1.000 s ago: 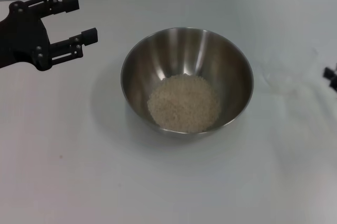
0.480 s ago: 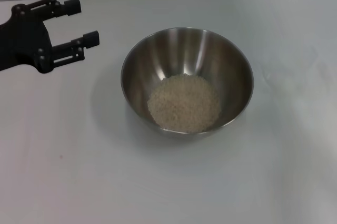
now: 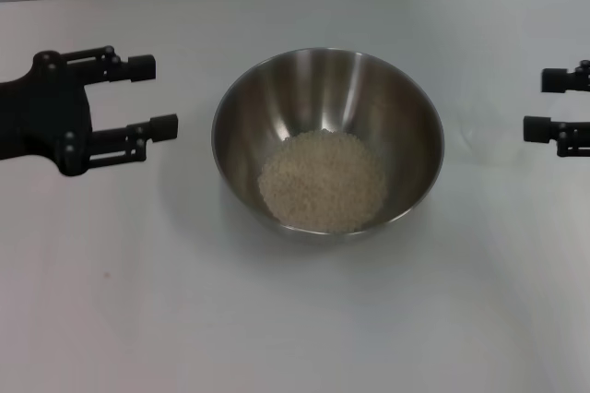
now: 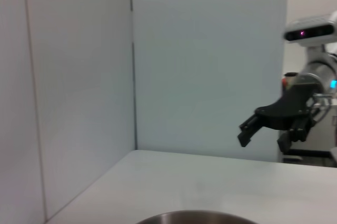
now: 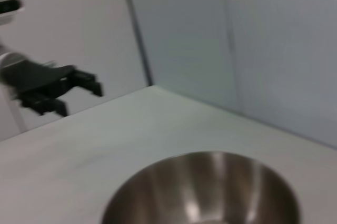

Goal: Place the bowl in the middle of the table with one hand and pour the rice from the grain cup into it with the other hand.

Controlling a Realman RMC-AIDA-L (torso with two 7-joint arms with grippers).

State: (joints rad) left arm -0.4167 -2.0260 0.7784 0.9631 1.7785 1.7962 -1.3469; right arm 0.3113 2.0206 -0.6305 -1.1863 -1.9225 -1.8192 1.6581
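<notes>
Rice [image 3: 322, 180] lies in the bowl [image 3: 406, 107], mid-table [image 3: 277, 319], between left hand [image 3: 145, 96] and right hand [image 3: 540, 104].

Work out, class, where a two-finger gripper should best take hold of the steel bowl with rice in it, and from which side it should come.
Probably the thin rim: the bowl is far wider than either open gripper, so only its edge fits between fingers. One finger inside the wall, one outside, coming from above at the robot's left side, nearest the left gripper. The rice lies low in the bottom, clear of the rim. The right gripper could mirror this.
</notes>
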